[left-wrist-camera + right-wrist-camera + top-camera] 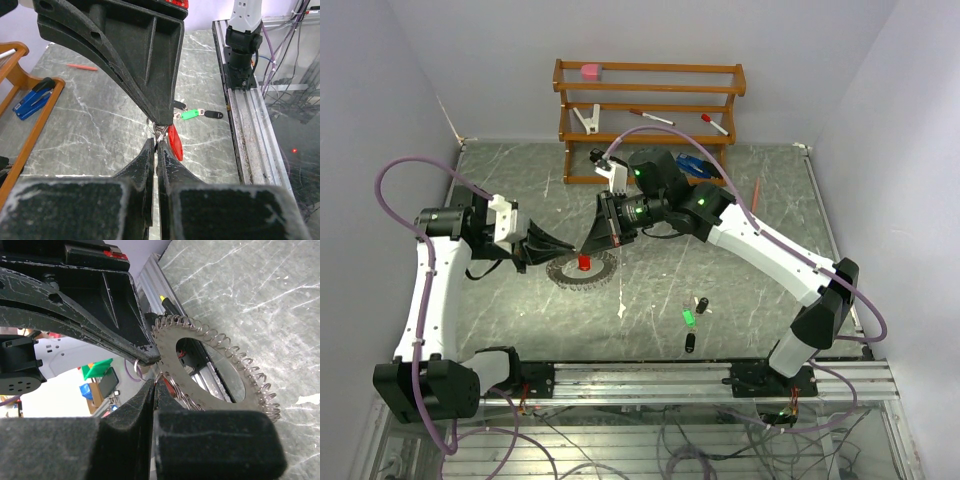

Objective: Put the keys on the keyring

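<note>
both grippers were pinched fully closed, nose to nose at the rim of the keyring (167,352), which was held well above the table (750,300) between the two arms. the tips of the left gripper (156,148) and the right gripper (154,384) met where the red key (173,142) and its small wire loop touched the ring's coiled edge, though i couldn't tell which one had the loop and which the ring. the green key (190,114) and the black keys (689,343) lay loose nearer the front rail, well apart from the ring. to my eye the red key was the one being threaded. it wanted one gripper holding the ring dead steady while the other fed the loop along a coil in small turns, without letting the pinch slip.
</note>
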You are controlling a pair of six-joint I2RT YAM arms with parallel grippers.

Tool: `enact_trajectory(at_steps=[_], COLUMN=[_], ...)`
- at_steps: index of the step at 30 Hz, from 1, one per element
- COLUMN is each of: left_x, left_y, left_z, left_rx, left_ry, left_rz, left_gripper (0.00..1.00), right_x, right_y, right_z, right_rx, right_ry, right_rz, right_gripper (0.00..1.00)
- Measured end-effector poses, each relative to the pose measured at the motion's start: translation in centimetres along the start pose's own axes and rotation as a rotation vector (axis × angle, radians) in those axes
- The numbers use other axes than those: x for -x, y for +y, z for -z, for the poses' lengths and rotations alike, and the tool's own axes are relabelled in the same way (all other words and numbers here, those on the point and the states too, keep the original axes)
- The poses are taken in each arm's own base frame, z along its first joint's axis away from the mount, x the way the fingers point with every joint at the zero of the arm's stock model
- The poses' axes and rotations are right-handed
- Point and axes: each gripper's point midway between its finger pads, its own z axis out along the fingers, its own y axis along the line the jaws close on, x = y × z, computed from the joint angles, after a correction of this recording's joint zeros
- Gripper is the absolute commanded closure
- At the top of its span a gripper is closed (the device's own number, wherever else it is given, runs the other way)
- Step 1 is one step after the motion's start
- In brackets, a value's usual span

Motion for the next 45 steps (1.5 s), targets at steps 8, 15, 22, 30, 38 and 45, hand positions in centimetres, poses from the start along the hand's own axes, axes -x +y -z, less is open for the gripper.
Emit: enact_trajectory(at_steps=[8,15,22,30,38,45], left_x=[-0.2,-0.2,-0.3,-0.6,-0.8,-0.8], left_y=[-0.2,-0.3,-0.4,-0.4,-0.3,-0.3], left_z=[-0.1,-0.2,-0.2,-0.3,-0.3,-0.3], left_rx=[-0.006,-0.010,-0.014,-0.015,-0.015,-0.015], left_ry=[-0.001,-0.002,-0.003,-0.003,-0.003,-0.003], left_rz=[-0.001,0.000,-0.005,-0.009,-0.008,-0.008], left_gripper=[0.93,0.93,0.93,0.93,0.93,0.93], right_x=[0.0,0.4,0.8,0.9,0.8,-0.1], right_y=[0.2,0.5,1.2,1.7,1.9,1.6], right_z=[0.0,0.1,0.2,0.2,0.2,0.8], right_rx=[0.010,0.021,0.049,0.068,0.075,0.054], right_ry=[0.001,-0.013,-0.025,-0.025,-0.019,-0.006], right_rz=[-0.005,-0.002,-0.010,-0.034,-0.052,-0.063], right_gripper=[1.00,1.00,1.00,1.00,1.00,1.00])
